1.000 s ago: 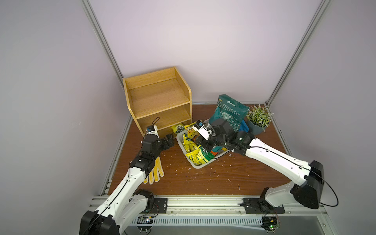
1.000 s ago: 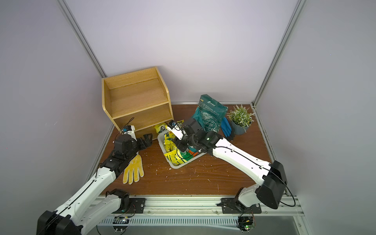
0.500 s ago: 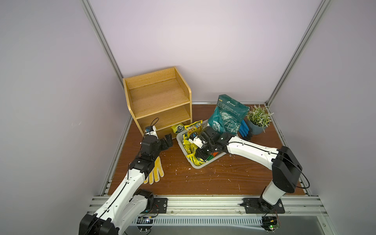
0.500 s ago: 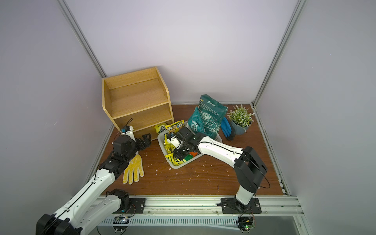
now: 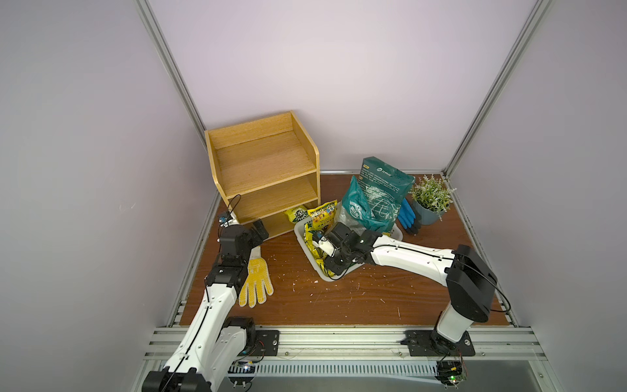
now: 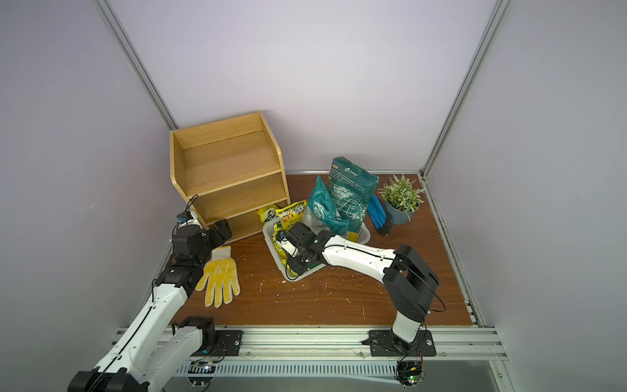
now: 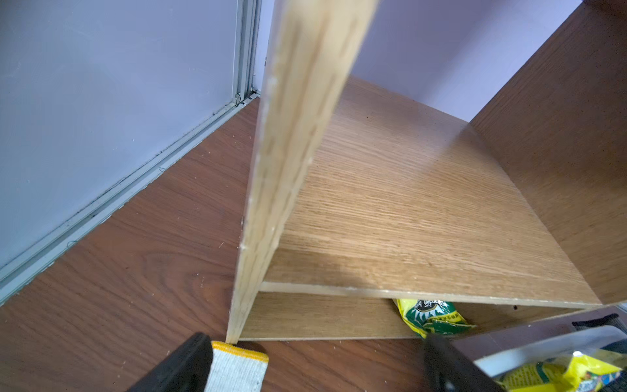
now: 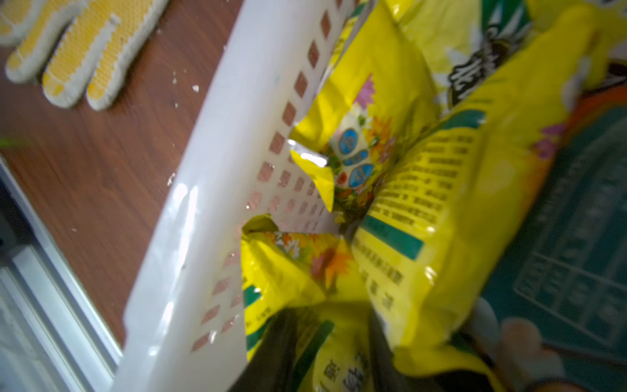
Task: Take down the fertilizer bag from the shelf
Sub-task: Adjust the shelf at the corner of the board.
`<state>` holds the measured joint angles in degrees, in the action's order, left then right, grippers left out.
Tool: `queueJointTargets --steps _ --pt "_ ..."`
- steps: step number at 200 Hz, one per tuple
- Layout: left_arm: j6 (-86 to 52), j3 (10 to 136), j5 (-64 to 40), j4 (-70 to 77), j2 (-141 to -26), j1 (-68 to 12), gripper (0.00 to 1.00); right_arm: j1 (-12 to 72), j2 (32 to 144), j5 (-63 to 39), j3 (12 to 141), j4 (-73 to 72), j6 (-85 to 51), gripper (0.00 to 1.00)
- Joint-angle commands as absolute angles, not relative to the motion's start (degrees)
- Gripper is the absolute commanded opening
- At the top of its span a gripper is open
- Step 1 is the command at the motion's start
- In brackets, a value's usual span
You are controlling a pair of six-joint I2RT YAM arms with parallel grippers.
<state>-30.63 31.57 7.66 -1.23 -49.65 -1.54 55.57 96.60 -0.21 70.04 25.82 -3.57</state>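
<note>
Right wrist view: the yellow fertilizer bag (image 8: 334, 368) lies in the white basket (image 8: 190, 237), already off the shelf (image 5: 264, 169), between the jaws of my right claw (image 8: 330, 329). I cannot tell whether they grip it. My left claw (image 5: 261, 230) hangs wide.

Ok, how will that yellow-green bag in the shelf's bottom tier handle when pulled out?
Probably floppy: the yellow-green bag looks like crumpled film, so it may sag from a pinch. Its shiny surface suggests it could slip. It is small, so likely light.

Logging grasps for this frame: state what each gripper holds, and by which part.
Left gripper: nothing, jaws wide open. Right gripper: down in the basket, jaws astride a yellow bag; whether it grips cannot be told.
</note>
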Motion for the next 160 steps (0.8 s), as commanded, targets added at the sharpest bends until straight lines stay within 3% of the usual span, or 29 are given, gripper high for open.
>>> queueJointTargets --steps 1,9,13,25,57,108,138,160 --pt "-27.2 35.0 8.2 2.0 -53.3 -0.3 1.0 55.2 88.2 3.8 68.7 13.3 -3.1 0.65" --pt "-26.9 35.8 8.2 3.3 -55.1 0.0 1.0 55.0 85.5 6.3 66.3 7.6 -5.1 0.95" --pt "-26.8 36.2 8.1 4.1 -56.1 0.2 1.0 55.0 84.4 8.2 65.0 5.0 -7.6 0.99" --pt "-26.9 37.5 7.5 5.9 -59.0 1.4 1.0 53.8 81.2 9.2 61.5 -1.2 -11.8 0.99" --pt "-27.9 41.4 3.3 8.8 -65.9 8.1 1.0 48.4 78.3 -5.3 59.1 -4.4 -13.4 0.99" --pt "-27.3 49.2 -3.6 7.7 -74.1 13.7 1.0 48.2 77.9 -2.8 59.0 -1.3 -11.7 0.99" --pt "-30.4 46.2 -8.8 3.8 -69.6 13.7 1.0 48.2 77.9 -2.9 59.6 -1.2 -11.6 0.99" --pt "-36.4 37.0 -14.0 5.8 -58.8 13.4 1.0 48.2 78.2 -3.2 60.4 -0.5 -11.0 0.99"
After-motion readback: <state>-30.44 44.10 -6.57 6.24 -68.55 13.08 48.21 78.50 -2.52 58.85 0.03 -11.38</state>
